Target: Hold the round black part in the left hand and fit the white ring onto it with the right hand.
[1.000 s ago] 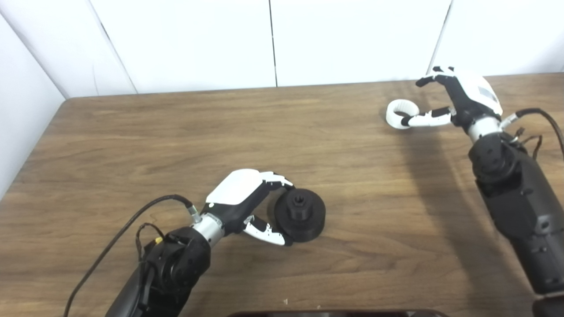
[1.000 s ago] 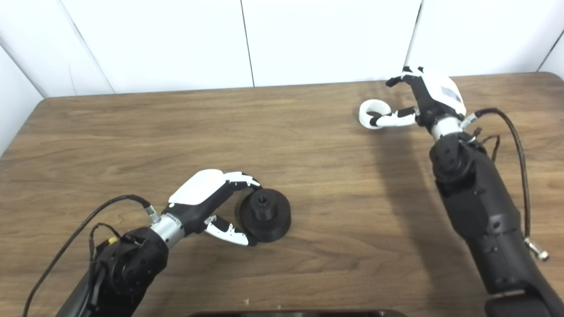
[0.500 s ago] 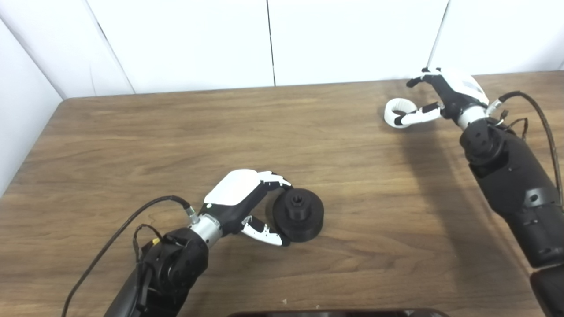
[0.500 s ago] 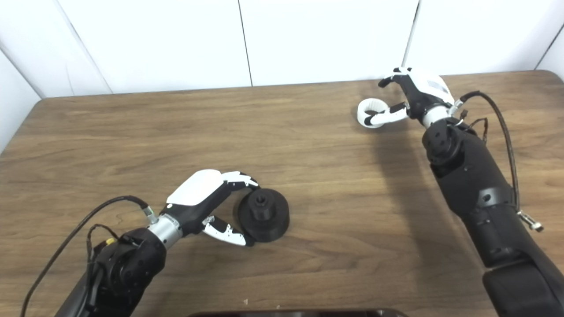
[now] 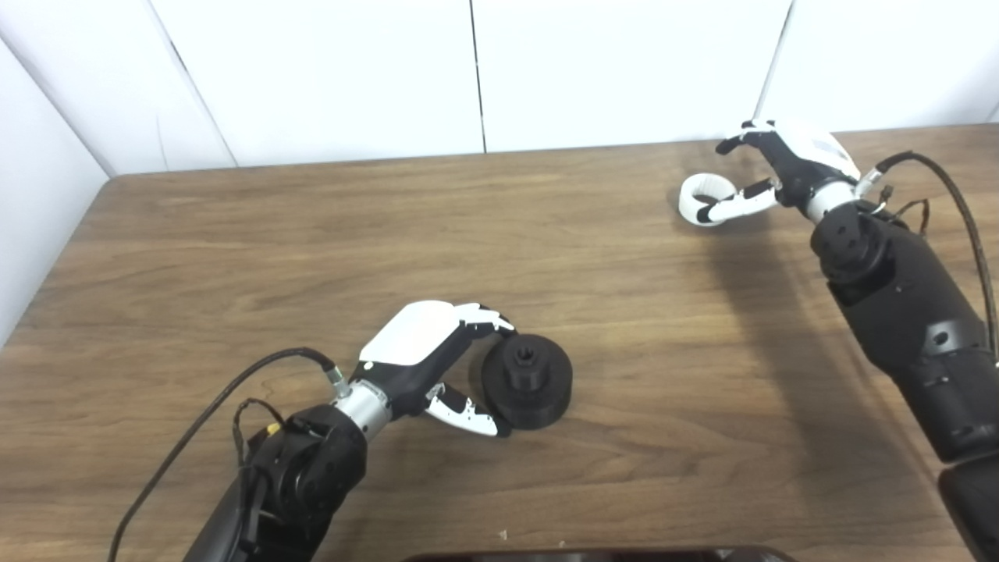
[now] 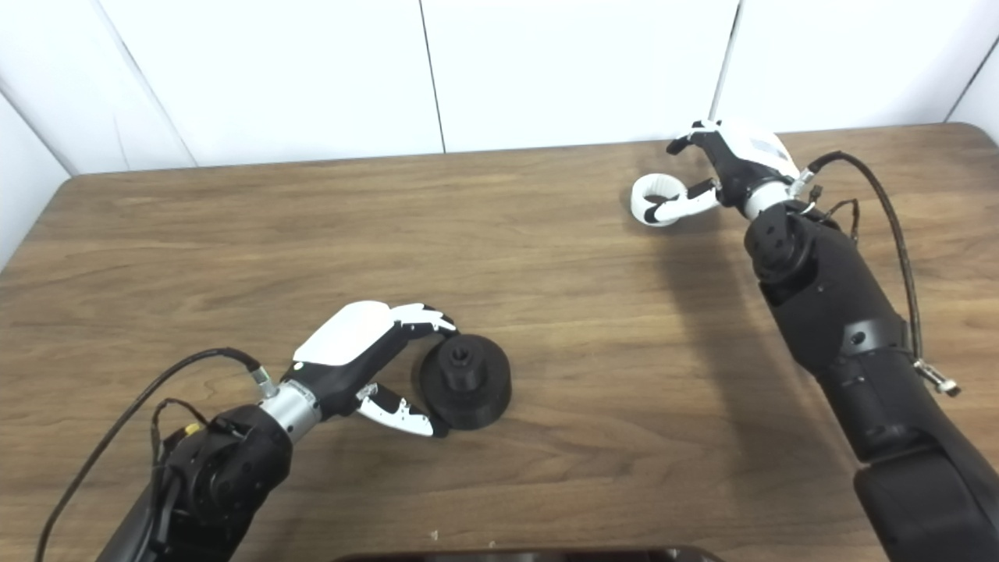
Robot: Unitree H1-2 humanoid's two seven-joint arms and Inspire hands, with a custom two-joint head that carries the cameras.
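Observation:
The round black part (image 5: 527,381) rests on the wooden table (image 5: 312,234), near the front middle. My left hand (image 5: 437,355) is closed around its left side, fingers on the far rim and thumb on the near rim. The white ring (image 5: 705,197) lies flat at the back right of the table. My right hand (image 5: 788,156) is right beside it. Its thumb lies against the ring's near side and its fingers are spread apart above the ring, holding nothing. The same scene shows in the right eye view, with the ring (image 6: 654,199) and the black part (image 6: 466,381).
White wall panels (image 5: 468,70) stand right behind the table's far edge. A dark object (image 5: 593,556) shows at the bottom edge of the picture. Cables hang from both wrists. Bare wood lies between the black part and the ring.
My right hand has drawn closer to the ring and its forearm has dropped lower. The left hand and the black part have kept still. The camera shifted slightly.

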